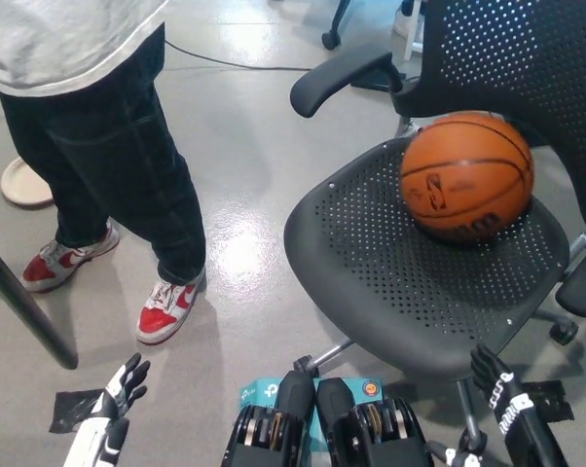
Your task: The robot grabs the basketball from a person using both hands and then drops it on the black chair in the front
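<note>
Black chair (410, 292) fills right of frame; person (108, 146) standing upper left. Basketball (466, 175) sits on the seat, upper right. Left hand (118, 394) bottom left, fingers apart, empty. Right hand (490, 375) bottom right, finger state can't tell.

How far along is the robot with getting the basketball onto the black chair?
It looks done: the basketball sits on the black chair seat, against the backrest, with neither robot hand touching it. The left robot hand is low at the lower left, open, and the right robot hand is low at the lower right. Nothing is in hand, and no step appears left.
</note>
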Robot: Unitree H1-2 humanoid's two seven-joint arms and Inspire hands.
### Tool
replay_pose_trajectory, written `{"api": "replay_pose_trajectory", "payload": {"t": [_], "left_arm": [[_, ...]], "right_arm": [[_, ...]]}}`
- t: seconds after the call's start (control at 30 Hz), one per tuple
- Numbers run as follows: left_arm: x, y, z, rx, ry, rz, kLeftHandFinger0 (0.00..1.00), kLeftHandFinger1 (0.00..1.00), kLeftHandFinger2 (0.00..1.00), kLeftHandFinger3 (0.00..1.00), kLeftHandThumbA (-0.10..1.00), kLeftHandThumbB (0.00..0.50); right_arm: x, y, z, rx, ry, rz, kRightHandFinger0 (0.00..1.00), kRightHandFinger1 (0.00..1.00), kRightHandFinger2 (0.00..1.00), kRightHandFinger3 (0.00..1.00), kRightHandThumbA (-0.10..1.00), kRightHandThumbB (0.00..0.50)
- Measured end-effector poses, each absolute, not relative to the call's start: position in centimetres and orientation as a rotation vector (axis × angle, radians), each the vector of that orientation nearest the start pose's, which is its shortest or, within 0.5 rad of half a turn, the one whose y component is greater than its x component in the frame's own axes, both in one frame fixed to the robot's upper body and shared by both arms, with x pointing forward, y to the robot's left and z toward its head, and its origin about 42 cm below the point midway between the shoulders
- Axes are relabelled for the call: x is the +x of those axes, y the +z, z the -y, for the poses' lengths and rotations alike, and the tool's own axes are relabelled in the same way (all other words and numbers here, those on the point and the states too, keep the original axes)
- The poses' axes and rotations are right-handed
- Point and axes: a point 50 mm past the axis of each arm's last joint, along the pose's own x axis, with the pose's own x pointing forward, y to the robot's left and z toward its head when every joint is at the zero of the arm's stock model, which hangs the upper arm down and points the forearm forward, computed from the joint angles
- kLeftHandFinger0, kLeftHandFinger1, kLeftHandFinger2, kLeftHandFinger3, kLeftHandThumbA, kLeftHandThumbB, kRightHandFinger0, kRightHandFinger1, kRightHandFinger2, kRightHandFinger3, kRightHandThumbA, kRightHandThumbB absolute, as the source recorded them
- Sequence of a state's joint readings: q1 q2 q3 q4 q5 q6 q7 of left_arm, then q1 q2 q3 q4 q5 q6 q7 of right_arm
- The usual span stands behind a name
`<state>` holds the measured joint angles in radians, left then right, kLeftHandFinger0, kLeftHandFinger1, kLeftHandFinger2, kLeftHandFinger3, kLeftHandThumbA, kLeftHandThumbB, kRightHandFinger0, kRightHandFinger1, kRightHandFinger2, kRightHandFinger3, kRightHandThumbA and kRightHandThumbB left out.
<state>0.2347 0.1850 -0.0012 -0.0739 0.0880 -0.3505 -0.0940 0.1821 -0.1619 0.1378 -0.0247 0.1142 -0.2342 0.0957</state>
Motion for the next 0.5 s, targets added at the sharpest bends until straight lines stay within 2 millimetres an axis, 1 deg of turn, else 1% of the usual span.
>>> {"api": "replay_pose_trajectory", "payload": {"t": [0.1,0.2,0.37,0.5], "left_arm": [[20.42,8.56,-27.16,0.305,-0.121,0.189,1.0,1.0,1.0,1.0,1.0,0.302],[20.75,8.51,-27.21,0.326,-0.123,0.204,1.0,1.0,1.0,1.0,1.0,0.288],[20.97,8.5,-27.33,0.343,-0.118,0.217,1.0,1.0,1.0,1.0,1.0,0.302],[21.05,8.59,-27.39,0.348,-0.117,0.226,1.0,1.0,1.0,1.0,1.0,0.304]], "right_arm": [[21.64,6.88,23.08,-0.03,0.198,0.067,1.0,1.0,1.0,1.0,1.0,0.39],[21.65,6.77,22.93,-0.03,0.203,0.073,1.0,1.0,1.0,1.0,1.0,0.385],[21.86,6.93,22.72,-0.03,0.206,0.096,1.0,1.0,1.0,1.0,1.0,0.359],[22.2,7.16,22.75,-0.032,0.209,0.116,1.0,1.0,1.0,1.0,1.0,0.366]]}}
